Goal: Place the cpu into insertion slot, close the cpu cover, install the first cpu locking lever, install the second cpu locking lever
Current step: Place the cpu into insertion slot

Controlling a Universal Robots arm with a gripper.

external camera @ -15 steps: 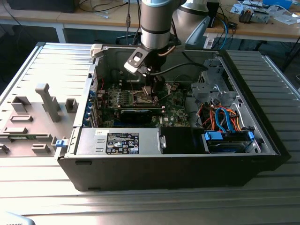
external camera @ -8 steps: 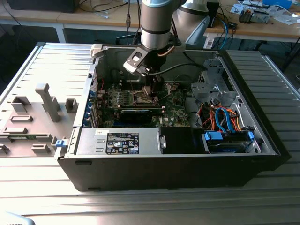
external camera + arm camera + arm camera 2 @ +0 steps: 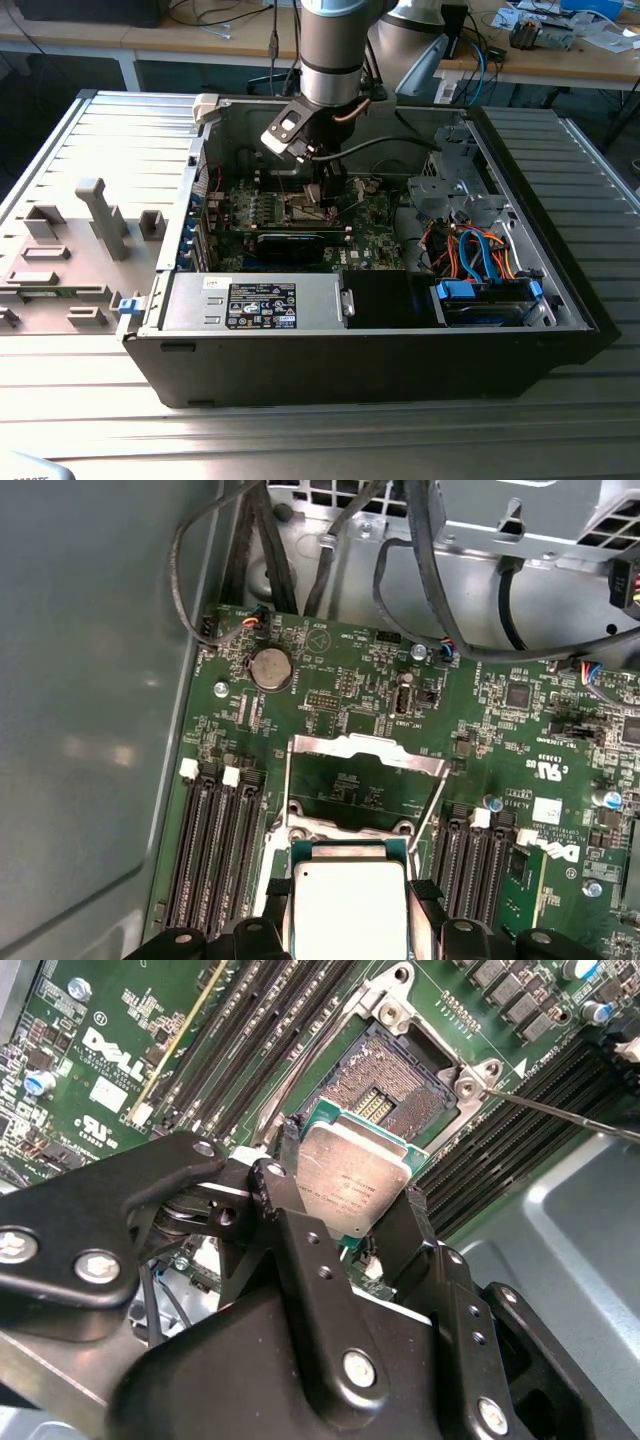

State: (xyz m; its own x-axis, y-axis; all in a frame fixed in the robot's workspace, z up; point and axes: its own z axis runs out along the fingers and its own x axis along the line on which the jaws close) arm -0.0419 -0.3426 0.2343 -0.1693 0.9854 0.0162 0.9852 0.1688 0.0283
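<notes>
My gripper [image 3: 350,1200] is shut on the cpu [image 3: 352,1182], a flat square chip with a silvery top and green edge, pinched by two opposite sides between black fingers [image 3: 412,1222]. The chip hangs just above the insertion slot [image 3: 395,1082], overlapping its near corner, and the slot's pin field lies bare. In the first wrist view the cpu [image 3: 348,908] sits between the fingers [image 3: 427,891]. Beyond it the cpu cover [image 3: 365,748], a silvery frame with a square window, stands swung open. In the exterior view the gripper [image 3: 322,192] reaches down into the case over the slot [image 3: 303,207].
A thin locking lever [image 3: 560,1115] sticks out beside the socket. Black memory slots [image 3: 215,840] flank it on both sides. Cables [image 3: 420,570] loop over the board's far end. The case [image 3: 380,350] holds a labelled silvery box [image 3: 260,305] and orange and blue cables [image 3: 480,250].
</notes>
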